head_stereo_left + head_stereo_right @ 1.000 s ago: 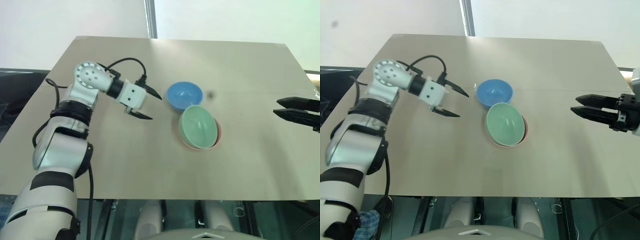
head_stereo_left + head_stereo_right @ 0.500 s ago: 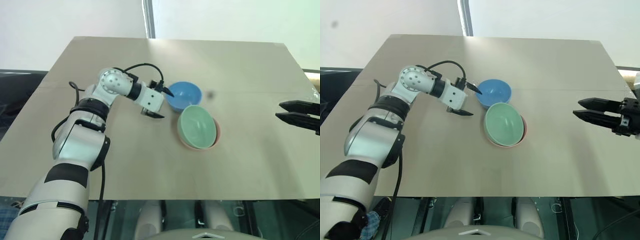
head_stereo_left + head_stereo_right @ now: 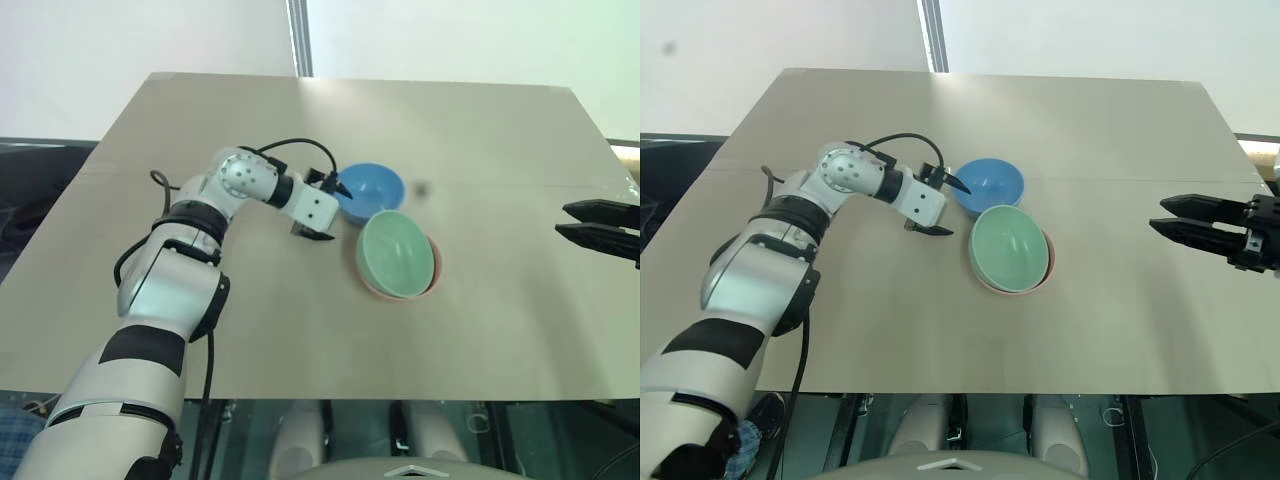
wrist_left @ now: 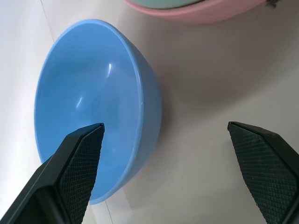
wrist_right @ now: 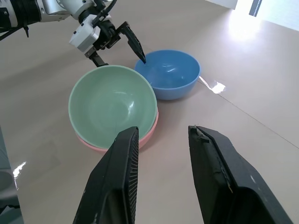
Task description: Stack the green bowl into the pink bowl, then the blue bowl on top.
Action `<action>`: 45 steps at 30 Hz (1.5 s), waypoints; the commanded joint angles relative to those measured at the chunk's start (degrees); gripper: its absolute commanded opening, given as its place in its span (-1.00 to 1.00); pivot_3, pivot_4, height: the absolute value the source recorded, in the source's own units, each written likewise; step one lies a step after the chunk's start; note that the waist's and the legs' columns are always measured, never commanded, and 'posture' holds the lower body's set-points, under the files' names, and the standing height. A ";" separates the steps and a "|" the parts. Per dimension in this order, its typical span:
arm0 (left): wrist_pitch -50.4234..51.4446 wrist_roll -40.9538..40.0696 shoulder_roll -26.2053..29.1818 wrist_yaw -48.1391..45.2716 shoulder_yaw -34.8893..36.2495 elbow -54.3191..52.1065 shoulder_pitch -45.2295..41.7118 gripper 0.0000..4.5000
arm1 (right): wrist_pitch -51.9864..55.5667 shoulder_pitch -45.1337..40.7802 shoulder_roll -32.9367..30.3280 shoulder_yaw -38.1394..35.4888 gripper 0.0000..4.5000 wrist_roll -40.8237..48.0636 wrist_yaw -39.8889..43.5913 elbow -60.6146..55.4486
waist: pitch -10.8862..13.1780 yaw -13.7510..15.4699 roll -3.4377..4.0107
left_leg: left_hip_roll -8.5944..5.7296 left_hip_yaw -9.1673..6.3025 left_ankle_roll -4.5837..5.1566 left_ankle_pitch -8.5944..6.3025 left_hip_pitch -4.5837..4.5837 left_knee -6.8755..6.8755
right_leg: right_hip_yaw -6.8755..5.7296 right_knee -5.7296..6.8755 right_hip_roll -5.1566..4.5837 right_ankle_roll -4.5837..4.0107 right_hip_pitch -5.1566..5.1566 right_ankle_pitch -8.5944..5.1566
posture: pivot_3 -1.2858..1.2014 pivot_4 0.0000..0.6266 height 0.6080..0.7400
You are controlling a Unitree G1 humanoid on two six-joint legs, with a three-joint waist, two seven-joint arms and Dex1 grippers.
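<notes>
In the left eye view, the tan table fills most of the frame, with a pale wall and a grey vertical post along the top edge. The blue bowl sits upright just above centre, and right below it the green bowl is nested in the pink bowl, tilted a little so its mouth faces up and toward the left. The blue bowl's lower edge touches or nearly touches the stack. The left gripper comes in from the left, its fingers spread wide, one tip over the blue bowl's left rim and the other low beside the bowl's outside. At the right edge, the right gripper hangs well apart from the bowls, its fingers partly parted and holding nothing. A small dark spot marks the table right of the blue bowl.

In the left wrist view, the blue bowl's rim lies between the two spread black fingers: one rests inside the bowl, the other over bare table. The pink bowl's edge shows at the top.

In the right wrist view, the stacked bowls lie beyond the left finger at centre left, with the blue bowl behind them at upper centre.
</notes>
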 commanded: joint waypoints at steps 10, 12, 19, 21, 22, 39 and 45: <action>2.37 4.45 -2.95 5.55 -1.15 2.12 -2.61 -0.57 | -0.61 -0.56 -0.95 -2.37 -0.15 0.58 0.47 -0.70 | 0.00 -0.02 -0.01 | -0.01 0.00 0.00 0.00 -0.01 0.00 | 0.00 0.00 0.00 0.00 0.00 0.00 | 0.03 -0.52 1.00; 2.15 4.36 -3.02 5.26 -0.98 2.16 -2.64 -0.97 | -0.54 -0.45 -0.94 -2.51 -0.15 0.57 0.41 -0.76 | 0.01 -0.02 -0.01 | -0.01 -0.01 0.00 0.00 -0.01 0.00 | 0.00 0.00 0.00 0.00 0.00 0.00 | 0.03 -0.52 1.00; 0.19 2.71 -2.77 3.61 0.22 1.40 -4.04 -0.97 | -0.51 -0.11 -0.89 -2.74 -0.15 0.42 0.50 -0.77 | 0.01 -0.01 -0.01 | 0.00 -0.01 0.00 0.00 -0.01 0.00 | -0.01 0.00 0.00 0.00 0.00 0.00 | 0.03 -0.52 1.00; -1.59 0.48 -2.50 1.32 1.61 0.44 -6.34 -0.97 | -0.49 -0.07 -0.96 -2.68 -0.15 0.37 0.57 -0.75 | 0.03 0.04 -0.05 | 0.00 -0.02 0.00 0.00 -0.02 0.00 | -0.02 0.00 0.00 0.00 -0.01 0.00 | 0.03 -0.52 1.00; -2.10 -0.85 -2.52 0.05 2.47 0.02 -7.65 -0.97 | -0.50 -0.07 -1.03 -2.64 -0.15 0.30 0.63 -0.70 | 0.03 0.04 -0.05 | 0.00 -0.05 0.00 0.00 -0.05 0.00 | -0.06 -0.01 0.00 0.00 -0.01 0.00 | 0.03 -0.52 1.00; 15.84 -40.57 3.12 -27.64 -9.09 -28.54 -9.38 -0.97 | -0.97 0.30 -0.04 -2.49 -0.15 0.03 -0.17 -1.43 | 0.04 -0.54 -0.02 | 0.01 -0.28 -0.01 0.00 0.07 -0.02 | 0.09 0.08 0.01 0.00 -0.01 0.00 | 0.03 -0.52 1.00; 20.22 -46.27 12.12 -27.64 -22.92 -37.36 -6.97 -0.97 | -0.52 2.08 0.10 -4.42 -0.15 0.33 -0.45 -2.39 | 0.05 -0.50 -0.02 | 0.01 -0.28 -0.01 0.00 0.07 -0.01 | 0.09 0.08 0.02 0.00 -0.01 0.00 | 0.03 -0.52 1.00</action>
